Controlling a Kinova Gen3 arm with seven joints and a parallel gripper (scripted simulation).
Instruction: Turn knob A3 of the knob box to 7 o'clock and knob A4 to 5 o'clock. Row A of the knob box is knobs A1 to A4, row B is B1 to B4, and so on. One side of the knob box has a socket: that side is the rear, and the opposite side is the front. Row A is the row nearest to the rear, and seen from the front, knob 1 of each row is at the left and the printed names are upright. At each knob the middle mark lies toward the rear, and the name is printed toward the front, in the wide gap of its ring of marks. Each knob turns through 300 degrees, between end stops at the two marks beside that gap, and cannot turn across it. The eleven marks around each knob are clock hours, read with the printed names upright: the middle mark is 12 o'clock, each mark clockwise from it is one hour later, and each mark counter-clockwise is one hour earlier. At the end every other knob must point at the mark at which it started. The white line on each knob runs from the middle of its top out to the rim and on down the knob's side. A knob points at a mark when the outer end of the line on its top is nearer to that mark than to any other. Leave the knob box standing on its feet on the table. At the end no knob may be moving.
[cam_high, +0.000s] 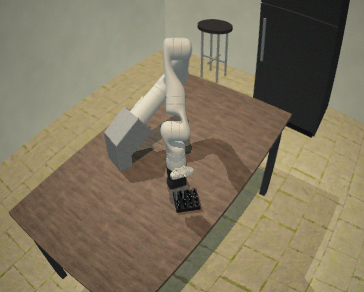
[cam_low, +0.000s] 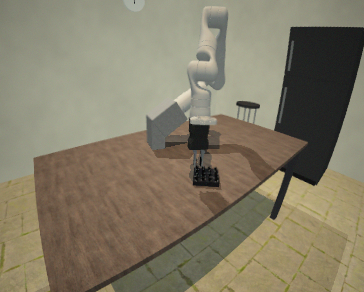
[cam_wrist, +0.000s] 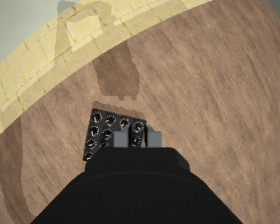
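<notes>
The black knob box (cam_high: 187, 209) (cam_low: 206, 184) (cam_wrist: 104, 113) stands upright on the table, with a grid of small black knobs, four along each side. In the wrist view it is slightly turned, and its lower right part is hidden by the gripper. My gripper (cam_high: 179, 191) (cam_low: 199, 163) (cam_wrist: 137, 132) points down at the box's edge nearest the arm base. Its fingers are part-way open, with a gap wider than a knob, over the right-hand column in the wrist view. Whether the tips reach beside a knob is unclear. Printed names, the socket and most white lines are too small to read.
The box stands on the brown table (cam_high: 90, 225) (cam_low: 100, 210) (cam_wrist: 200, 90), fairly near its long edge. The grey arm base (cam_high: 120, 145) (cam_low: 162, 125) is behind it to the left. A stool (cam_high: 215, 26) and a black fridge (cam_high: 300, 60) stand beyond the table.
</notes>
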